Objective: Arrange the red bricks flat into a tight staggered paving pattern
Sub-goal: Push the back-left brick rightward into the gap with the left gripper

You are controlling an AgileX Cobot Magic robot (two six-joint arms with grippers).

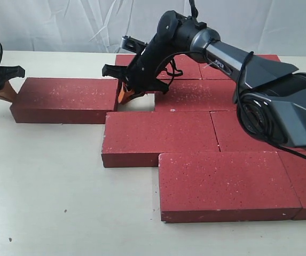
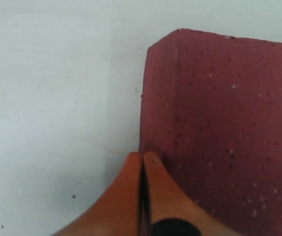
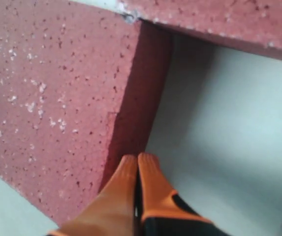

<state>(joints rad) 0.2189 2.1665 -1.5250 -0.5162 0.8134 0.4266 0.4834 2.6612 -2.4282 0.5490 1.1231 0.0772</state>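
Several dark-red bricks lie flat on the table. One brick [image 1: 64, 99] sits at the left, apart from the paved group [image 1: 195, 128] by a small gap [image 1: 136, 102]. My left gripper [image 1: 6, 90] is shut, its orange tips [image 2: 141, 160] against this brick's [image 2: 219, 132] outer left end. My right gripper [image 1: 125, 96] is shut too, reaching down into the gap, with its tips [image 3: 138, 162] against the brick's end face [image 3: 141, 98]. Neither gripper holds anything.
The right arm [image 1: 217, 53] stretches across the back bricks from a base [image 1: 286, 112] at the right. A front brick [image 1: 227, 184] lies nearest the table's front. White cloth hangs behind the pale table [image 1: 51, 186].
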